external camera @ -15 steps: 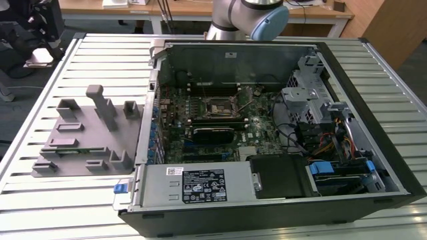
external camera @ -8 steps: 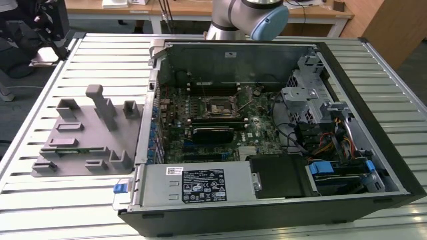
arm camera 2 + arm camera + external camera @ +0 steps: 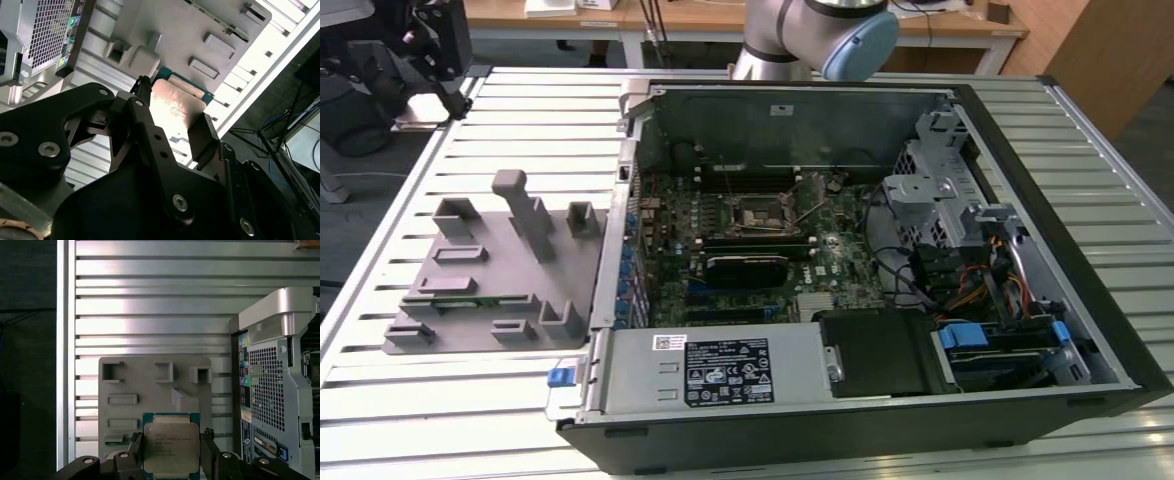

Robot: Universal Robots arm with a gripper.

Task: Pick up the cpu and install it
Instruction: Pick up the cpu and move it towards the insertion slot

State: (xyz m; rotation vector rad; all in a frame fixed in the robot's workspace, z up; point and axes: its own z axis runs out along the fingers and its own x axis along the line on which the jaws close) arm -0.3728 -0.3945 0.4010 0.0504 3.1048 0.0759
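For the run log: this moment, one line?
gripper: shut on cpu | cpu: held above gray parts tray | computer case: open

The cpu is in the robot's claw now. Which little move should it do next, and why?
Probably a slow sideways carry toward the open computer case. The cpu is clamped between the gripper fingers, with the grey tray well beneath it, so it appears lifted free. The socket sits on the board inside the case, off to one side of the tray.
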